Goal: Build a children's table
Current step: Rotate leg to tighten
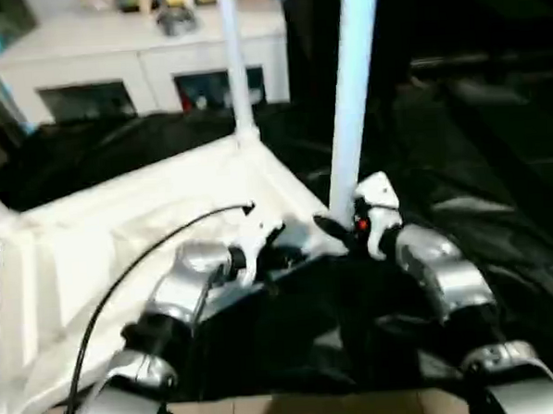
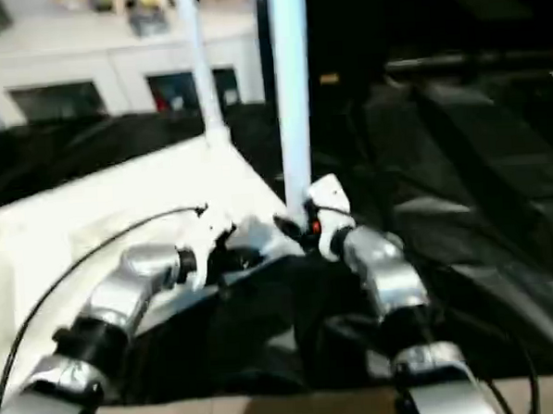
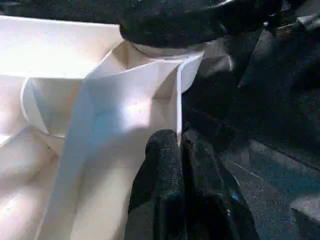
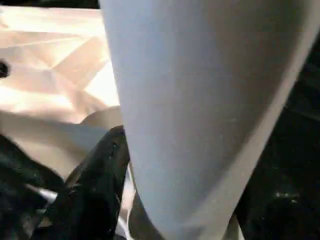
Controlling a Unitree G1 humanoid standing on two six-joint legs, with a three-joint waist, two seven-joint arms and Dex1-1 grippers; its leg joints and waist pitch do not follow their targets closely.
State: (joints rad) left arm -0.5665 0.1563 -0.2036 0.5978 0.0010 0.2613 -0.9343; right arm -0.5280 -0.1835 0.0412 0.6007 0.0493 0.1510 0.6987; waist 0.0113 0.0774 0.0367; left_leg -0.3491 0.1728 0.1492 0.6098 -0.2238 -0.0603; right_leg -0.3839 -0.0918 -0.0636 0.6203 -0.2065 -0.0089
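On black sheeting (image 1: 496, 140) the upturned tabletop (image 1: 119, 215) lies with its ribbed underside up, seen from the head views. One leg (image 1: 235, 61) stands in the far corner socket; a second leg (image 1: 353, 82) stands upright at the right-hand corner, right by the right gripper. The left gripper (image 1: 259, 234) sits at the tabletop's near rim, and the right gripper (image 1: 338, 227) meets the second leg's foot. A white cabinet (image 1: 148, 47) stands well beyond.

From the left wrist, the jaws are clenched on the thin rim wall (image 3: 178, 100), with a round socket (image 3: 160, 50) just past their tips.

From the right wrist, the leg (image 4: 200, 110) stands between the jaws, one finger (image 4: 100, 175) against its side; whether they are grasping it I cannot tell.
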